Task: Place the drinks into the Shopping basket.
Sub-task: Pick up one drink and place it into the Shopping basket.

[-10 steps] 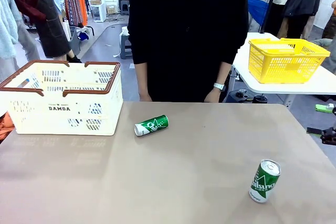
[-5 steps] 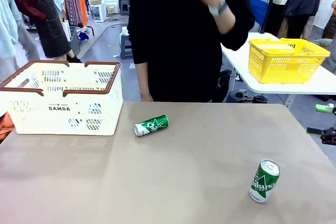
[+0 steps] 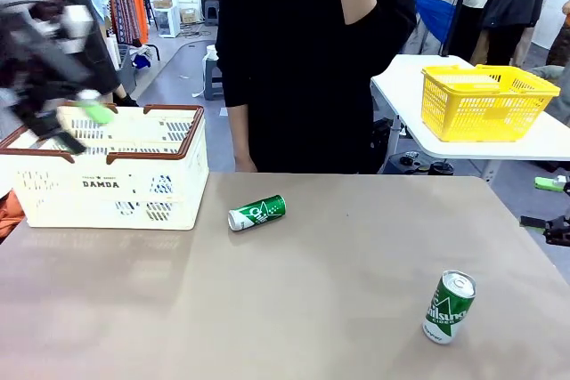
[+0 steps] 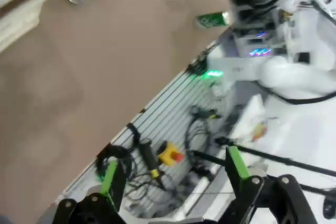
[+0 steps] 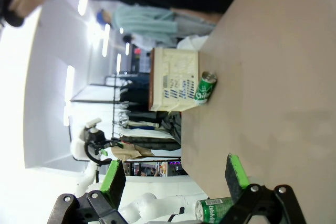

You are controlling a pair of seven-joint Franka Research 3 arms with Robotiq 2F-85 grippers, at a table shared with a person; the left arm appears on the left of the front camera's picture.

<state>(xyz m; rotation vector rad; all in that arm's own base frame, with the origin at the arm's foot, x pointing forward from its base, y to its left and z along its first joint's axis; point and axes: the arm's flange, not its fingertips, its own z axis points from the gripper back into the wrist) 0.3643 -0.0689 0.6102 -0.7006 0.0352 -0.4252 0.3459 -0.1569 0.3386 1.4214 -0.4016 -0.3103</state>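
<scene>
- table (image 3: pixel 312 327): tan top, person (image 3: pixel 312 60) standing at the far edge
- Shopping basket (image 3: pixel 107 186): upright on the table's far-left corner
- left gripper (image 4: pixel 173 177): jaws spread wide, nothing between them; in front view it's a blur over the basket's rim
- right gripper (image 5: pixel 176 177): jaws spread wide, empty
- green can (image 3: pixel 256 213): on its side, just right of the basket, not touching
- second green can (image 3: pixel 449 306): upright, near-right of the table, well apart from the basket

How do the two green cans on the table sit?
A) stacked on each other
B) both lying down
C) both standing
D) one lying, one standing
D: the green can near the Shopping basket lies on its side, the other can stands upright.
</scene>
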